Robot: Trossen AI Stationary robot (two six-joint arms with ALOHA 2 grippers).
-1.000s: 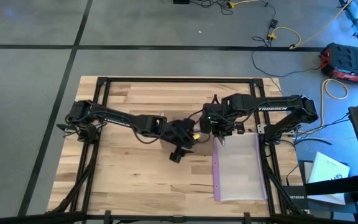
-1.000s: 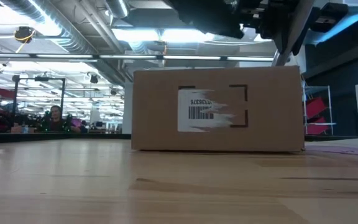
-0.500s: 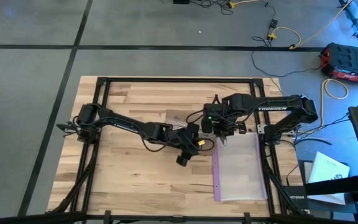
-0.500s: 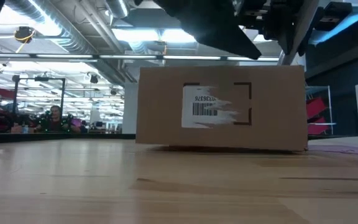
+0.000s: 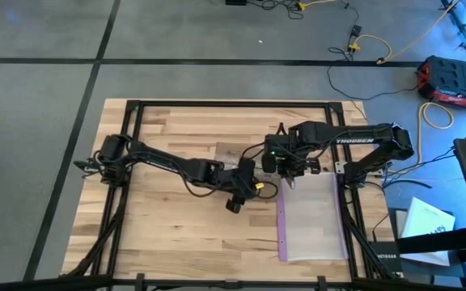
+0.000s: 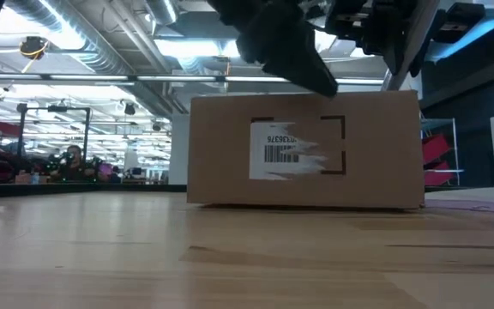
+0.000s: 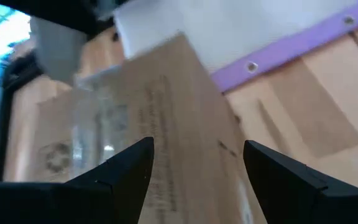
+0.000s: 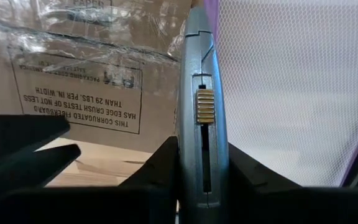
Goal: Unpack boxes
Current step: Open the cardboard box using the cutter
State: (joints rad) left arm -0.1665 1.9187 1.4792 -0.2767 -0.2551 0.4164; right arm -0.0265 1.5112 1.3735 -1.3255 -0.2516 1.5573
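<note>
Box (image 6: 305,150) (labelled) under both arms; left pincer (image 7: 194,168) gapes empty, right pincer (image 8: 197,165) clamps grey knife (image 8: 199,99).

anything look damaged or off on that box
The box sits flat on the table and looks intact. Its label is torn: the right edge is ragged, as if partly peeled. The top carries wrinkled clear tape. Otherwise nothing stands out.
</note>
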